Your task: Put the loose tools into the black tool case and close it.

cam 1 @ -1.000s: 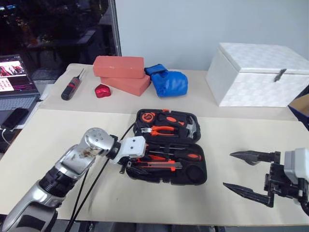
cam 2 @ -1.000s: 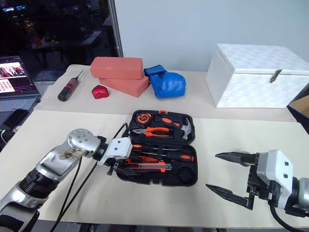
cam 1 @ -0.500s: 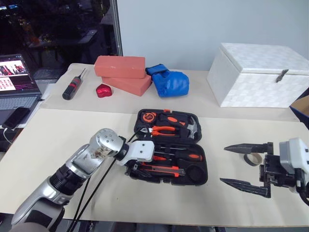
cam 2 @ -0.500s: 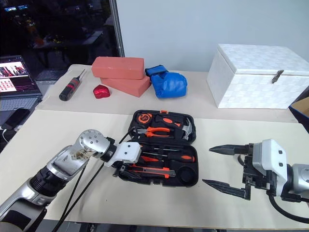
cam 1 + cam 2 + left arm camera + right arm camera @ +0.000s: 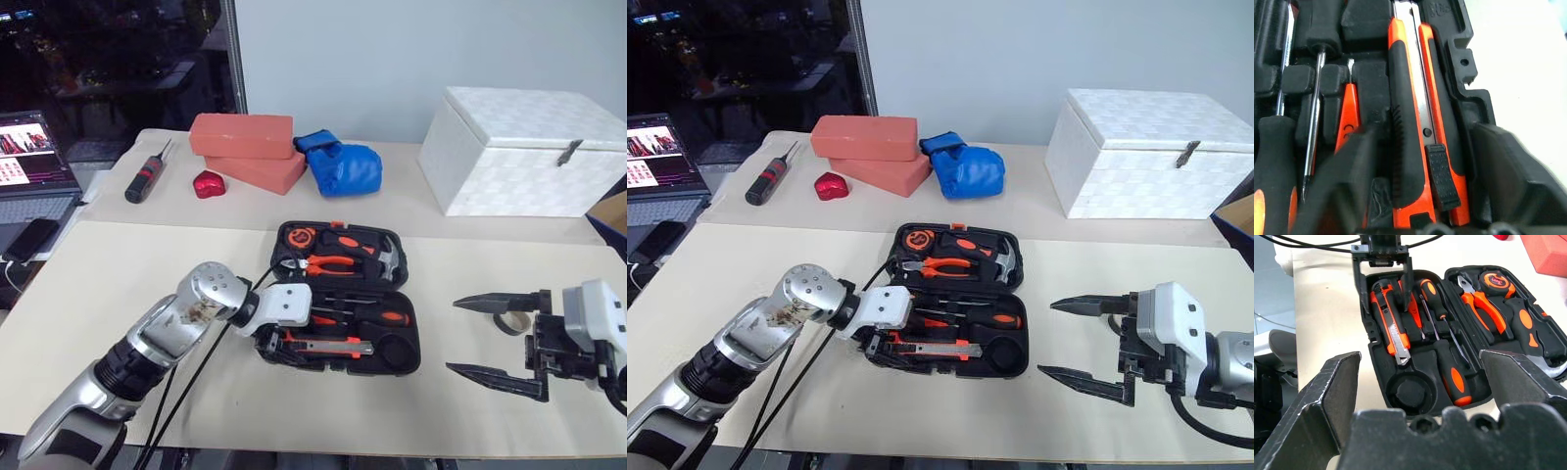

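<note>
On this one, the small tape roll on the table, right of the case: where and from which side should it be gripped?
Across its outer wall, from above. The tape roll appears to lie flat on the table with its hole upward, so its curved sides are free. The open right hand is nearest.

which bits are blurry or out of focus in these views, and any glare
Left wrist view: the left gripper's own fingers are a soft dark blur up close, while the utility knife is sharp. Right wrist view: the near fingers are slightly soft, and the black tool case is clear. Left eye view: evenly lit, with no strong glare on the table; the laptop screen glows.
</note>
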You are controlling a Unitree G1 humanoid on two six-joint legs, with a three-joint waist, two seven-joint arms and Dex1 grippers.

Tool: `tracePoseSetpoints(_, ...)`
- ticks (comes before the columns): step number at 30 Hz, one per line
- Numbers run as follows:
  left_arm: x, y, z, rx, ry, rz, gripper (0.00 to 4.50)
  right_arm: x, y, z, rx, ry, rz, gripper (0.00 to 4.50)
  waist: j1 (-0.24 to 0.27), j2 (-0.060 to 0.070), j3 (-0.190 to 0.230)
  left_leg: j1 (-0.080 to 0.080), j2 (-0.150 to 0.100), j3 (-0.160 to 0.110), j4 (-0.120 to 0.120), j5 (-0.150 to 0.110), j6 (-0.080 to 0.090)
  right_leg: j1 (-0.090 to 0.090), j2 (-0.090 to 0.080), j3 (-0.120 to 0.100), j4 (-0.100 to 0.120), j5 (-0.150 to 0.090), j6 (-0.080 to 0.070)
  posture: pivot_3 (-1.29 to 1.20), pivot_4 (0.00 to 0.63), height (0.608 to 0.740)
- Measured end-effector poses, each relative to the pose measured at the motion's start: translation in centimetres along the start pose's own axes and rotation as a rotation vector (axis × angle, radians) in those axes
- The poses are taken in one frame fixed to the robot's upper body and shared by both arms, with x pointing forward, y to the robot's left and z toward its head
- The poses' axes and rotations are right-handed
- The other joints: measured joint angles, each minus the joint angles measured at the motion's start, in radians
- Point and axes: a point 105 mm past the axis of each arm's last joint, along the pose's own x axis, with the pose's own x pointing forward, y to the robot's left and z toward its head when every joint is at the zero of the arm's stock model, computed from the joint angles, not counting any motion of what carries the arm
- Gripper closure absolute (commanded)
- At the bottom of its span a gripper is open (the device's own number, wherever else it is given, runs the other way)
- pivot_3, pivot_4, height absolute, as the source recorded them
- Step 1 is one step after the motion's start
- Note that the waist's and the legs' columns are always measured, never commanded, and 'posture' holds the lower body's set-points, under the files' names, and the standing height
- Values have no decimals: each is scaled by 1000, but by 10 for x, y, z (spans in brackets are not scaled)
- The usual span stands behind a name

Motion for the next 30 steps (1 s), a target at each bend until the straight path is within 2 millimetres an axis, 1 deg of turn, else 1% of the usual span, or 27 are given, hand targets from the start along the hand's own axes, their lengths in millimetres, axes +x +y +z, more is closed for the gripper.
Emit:
tracePoseSetpoints(3, -9, -2, 10, -46, -103, 3, 847, -1, -1, -1, 8, 1, -5, 0, 0, 0, 0, 0, 0, 0, 0, 0, 0, 0, 0, 0, 0, 0, 0, 0, 150, 740)
tracePoseSetpoints(4, -11, -3, 13, -59, -134, 3, 1374, -1, -2, -2, 11, 1, -6, 0, 0, 0, 0, 0, 0, 0, 0, 0, 0, 0, 0, 0, 0, 0, 0, 0, 150, 740)
tracePoseSetpoints(5, -13, -3, 15, -71, -163, 6, 1431, -1, -2, -2, 12, 0, -7, 0, 0, 0, 0, 0, 0, 0, 0, 0, 0, 0, 0, 0, 0, 0, 0, 0, 150, 740)
tracePoseSetpoints(7, -18, -3, 18, -105, -218, 15, 2172, -1, -2, -2, 12, 0, -7, 0, 0, 0, 0, 0, 0, 0, 0, 0, 0, 0, 0, 0, 1, 0, 0, 0, 150, 740)
tracePoseSetpoints(8, -20, -3, 20, -125, -246, 21, 2673, -2, -2, -2, 13, 0, -8, 0, 0, 0, 0, 0, 0, 0, 0, 0, 0, 0, 0, 0, 1, 0, 0, 0, 150, 740)
tracePoseSetpoints(9, -21, -2, 21, -137, -270, 28, 2863, -2, -2, -2, 13, 0, -8, 0, 0, 0, 0, 1, 0, 0, 0, 0, 0, 0, 0, 0, 1, 0, 0, 0, 150, 740)
tracePoseSetpoints(10, -22, -2, 22, -152, -294, 35, 3309, -2, -2, -2, 13, 0, -8, 0, 0, 0, 0, 1, 0, 0, 0, 0, 0, 0, 0, 0, 1, 0, 0, 0, 150, 740)
tracePoseSetpoints(13, -20, -2, 23, -187, -365, 52, 4364, -2, -3, -3, 15, 1, -10, 0, 0, 0, 0, 1, 0, 0, 0, 0, 0, 0, 0, 0, 1, 0, 0, 0, 150, 740)
tracePoseSetpoints(15, -16, 0, 25, -206, -403, 67, 4441, -2, -3, -3, 16, 1, -12, 0, 0, 0, 0, 1, 0, 0, 0, 0, 0, 0, 0, 0, 1, 0, 1, 0, 150, 740)
tracePoseSetpoints(18, -9, -1, 20, -230, -388, 74, 4441, -2, -3, -3, 18, 2, -20, 0, 0, 0, 0, 1, 0, 0, 0, 0, 0, 0, 0, 0, 1, 0, 0, 0, 150, 740)
tracePoseSetpoints(19, -4, -3, 14, -233, -342, 67, 4441, -2, -3, -3, 17, 2, -21, 0, 0, 0, 0, 1, 0, 0, 0, 0, 0, 1, 0, 0, 1, 0, 0, 0, 150, 740)
tracePoseSetpoints(21, 8, -14, -15, -253, -185, 47, 4441, -2, -2, -4, 20, 5, -21, 0, -4, 1, 0, 2, 0, 0, 0, 0, 0, 0, 0, 1, 1, 0, 0, 0, 150, 740)
tracePoseSetpoints(22, 14, -19, -27, -282, -138, 32, 4441, -3, -2, -5, 29, 9, -23, 0, -5, 1, 0, 1, 0, 0, 0, 0, 0, 0, 0, 1, 1, 0, 0, 0, 150, 740)
tracePoseSetpoints(24, 18, -18, -28, -241, -102, 47, 4441, -3, 0, -6, 41, 17, -25, 0, 0, 1, -1, 3, 0, 0, 0, 0, 0, 2, 0, 0, 1, 0, 0, 0, 150, 740)
tracePoseSetpoints(26, 19, -17, -30, -231, -90, 65, 4441, -5, 2, -6, 42, 26, -29, 0, 3, 4, -3, 5, 0, 0, 0, 0, 0, 4, 0, 0, 1, 0, 0, 0, 150, 740)
tracePoseSetpoints(30, 22, -15, -27, -235, -121, 85, 4441, -10, 6, -5, 70, 30, -33, 0, 3, 8, -6, 7, -1, 0, 0, 0, 0, 5, -1, 1, 1, 0, -1, 0, 150, 740)
